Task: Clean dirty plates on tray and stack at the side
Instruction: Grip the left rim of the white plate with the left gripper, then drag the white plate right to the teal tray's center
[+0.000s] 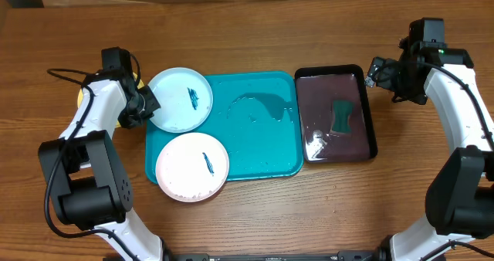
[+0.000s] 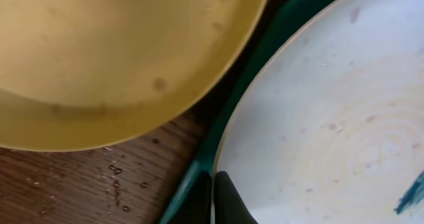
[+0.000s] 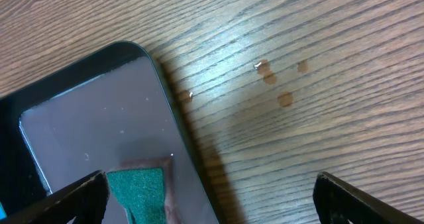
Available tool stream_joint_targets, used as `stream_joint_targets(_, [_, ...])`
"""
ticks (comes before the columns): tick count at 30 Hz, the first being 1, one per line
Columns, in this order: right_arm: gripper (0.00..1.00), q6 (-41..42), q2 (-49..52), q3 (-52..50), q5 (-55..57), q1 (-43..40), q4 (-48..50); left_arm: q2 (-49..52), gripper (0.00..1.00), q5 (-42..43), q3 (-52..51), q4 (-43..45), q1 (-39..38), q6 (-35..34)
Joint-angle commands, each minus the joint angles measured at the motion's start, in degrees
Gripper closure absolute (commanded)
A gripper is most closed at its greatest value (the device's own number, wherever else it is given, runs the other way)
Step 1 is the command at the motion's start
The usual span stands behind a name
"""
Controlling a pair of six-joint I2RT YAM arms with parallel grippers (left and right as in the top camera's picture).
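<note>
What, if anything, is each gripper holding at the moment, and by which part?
The left gripper is shut on the light blue plate, pinching its left rim. The right gripper is open and holds nothing.

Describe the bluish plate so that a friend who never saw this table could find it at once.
Find the big turquoise tray in the middle of the table. On its upper left corner, seen from above, lies the light blue plate, its rim pinched by the left fingers. The white plate below it is paler and held by nothing.
</note>
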Motion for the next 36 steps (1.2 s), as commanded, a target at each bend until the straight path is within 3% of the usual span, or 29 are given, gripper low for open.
stream_joint_targets(1, [0.0, 0.59, -0.59, 0.46, -0.07, 0.11, 0.17, -0.87, 0.96, 8.72, -0.61, 0.68, -0.9, 0.26])
stream_joint_targets(9, [0.0, 0.59, -0.59, 0.46, -0.07, 0.11, 0.2, -0.87, 0.96, 17.88, -0.61, 1.62, -4.72, 0.2])
stream_joint_targets(21, [0.0, 0.59, -0.59, 0.46, -0.07, 0.11, 0.17, -0.87, 0.96, 16.26, -0.61, 1.46, -17.94, -3.06])
stream_joint_targets(29, [0.0, 0.59, -0.59, 0.46, -0.07, 0.11, 0.2, -0.87, 0.96, 7.78, -0.61, 2.01, -23.71, -6.45])
stream_joint_targets(32, [0.0, 0.59, -0.59, 0.46, -0.07, 0.11, 0.2, -0.87, 0.82, 6.16, -0.61, 2.73, -24.57, -6.36])
stream_joint_targets(36, [0.0, 0.59, -0.59, 0.46, -0.07, 0.11, 0.2, -0.87, 0.75, 2.49, -0.74, 3.21, -25.99, -6.21])
